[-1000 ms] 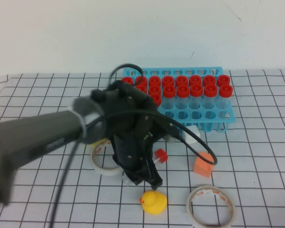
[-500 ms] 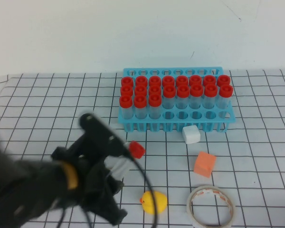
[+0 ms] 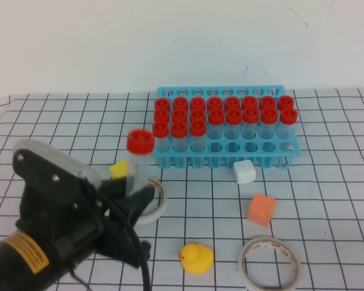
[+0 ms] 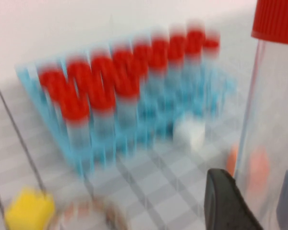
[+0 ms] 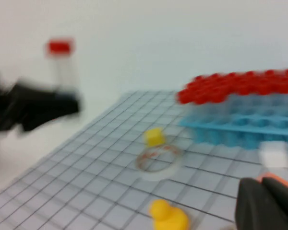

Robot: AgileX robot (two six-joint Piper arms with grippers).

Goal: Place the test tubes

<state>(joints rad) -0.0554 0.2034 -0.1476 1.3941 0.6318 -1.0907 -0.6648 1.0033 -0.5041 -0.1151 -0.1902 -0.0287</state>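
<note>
Left gripper (image 3: 135,194), up off the table, clamps an upright red-capped test tube (image 3: 139,159). The blue rack (image 3: 279,159) stands beyond it, rightward. Right gripper (image 5: 260,203), far right, sits low with jaws closed.

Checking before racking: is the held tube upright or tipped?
Upright: tube, red cap on top, in left hand front left; right hand shut at right.

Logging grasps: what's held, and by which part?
Left gripper, front left, holds the test tube by its lower body; right gripper, low at right, shut, empty.
</note>
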